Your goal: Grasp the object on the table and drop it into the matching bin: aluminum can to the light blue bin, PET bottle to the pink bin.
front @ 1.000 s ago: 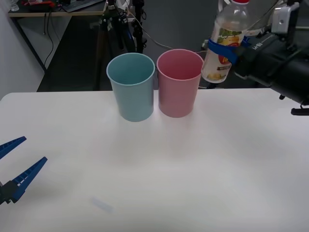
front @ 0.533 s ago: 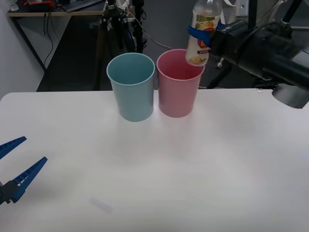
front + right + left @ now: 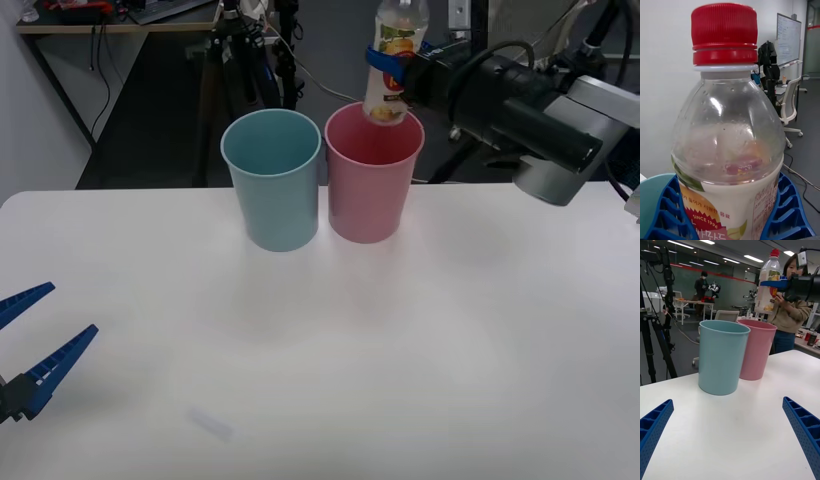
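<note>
PET bottle [image 3: 393, 62] upright, long axis vertical, base hanging just above the pink bin [image 3: 370, 172] mouth, toward its 1 o'clock rim. Right claw [image 3: 397, 68] is clamped around the label band, blue fingers [image 3: 788, 210] on both sides, arm reaching in from 3 o'clock. Light blue bin [image 3: 273, 178] sits touching or nearly touching at pink's 9 o'clock. Drop hinges on the base being inside the rim; looks marginal, nudge toward 7. Left claw [image 3: 28, 350] spread wide, empty, parked at the tabletop [image 3: 400, 340] edge, 8 o'clock.
</note>
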Robot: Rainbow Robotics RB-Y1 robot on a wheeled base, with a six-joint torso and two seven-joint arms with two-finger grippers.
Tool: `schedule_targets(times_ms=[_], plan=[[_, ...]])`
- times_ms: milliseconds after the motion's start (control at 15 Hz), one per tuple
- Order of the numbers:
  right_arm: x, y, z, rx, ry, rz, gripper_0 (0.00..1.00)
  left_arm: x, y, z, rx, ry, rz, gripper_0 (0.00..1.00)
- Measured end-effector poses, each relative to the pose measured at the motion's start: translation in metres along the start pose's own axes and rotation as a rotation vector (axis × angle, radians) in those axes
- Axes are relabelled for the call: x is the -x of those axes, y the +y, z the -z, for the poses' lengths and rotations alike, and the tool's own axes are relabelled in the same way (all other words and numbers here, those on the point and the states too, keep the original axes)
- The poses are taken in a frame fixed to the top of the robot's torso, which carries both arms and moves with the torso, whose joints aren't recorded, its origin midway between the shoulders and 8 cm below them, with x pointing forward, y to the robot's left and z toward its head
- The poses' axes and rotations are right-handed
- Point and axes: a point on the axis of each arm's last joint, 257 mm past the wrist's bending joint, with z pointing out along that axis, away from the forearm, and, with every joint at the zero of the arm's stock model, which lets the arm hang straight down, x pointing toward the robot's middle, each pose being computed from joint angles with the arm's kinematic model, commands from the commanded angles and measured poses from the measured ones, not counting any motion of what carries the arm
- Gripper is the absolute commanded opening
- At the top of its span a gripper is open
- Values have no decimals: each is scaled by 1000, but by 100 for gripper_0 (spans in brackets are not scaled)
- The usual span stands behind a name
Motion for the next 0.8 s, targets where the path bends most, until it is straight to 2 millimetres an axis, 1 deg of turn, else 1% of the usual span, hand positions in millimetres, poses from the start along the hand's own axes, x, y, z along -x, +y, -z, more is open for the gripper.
schedule_targets(times_ms=[200, 533, 800], plan=[[-5, -1, -3, -6, 5, 8, 0, 0, 0, 0, 0, 0, 0, 100], [-12, 4, -8, -4, 10, 14, 0, 0, 0, 0, 0, 0, 0, 100], [-11, 1, -11, -20, 7, 22, 0, 0, 0, 0, 0, 0, 0, 100]])
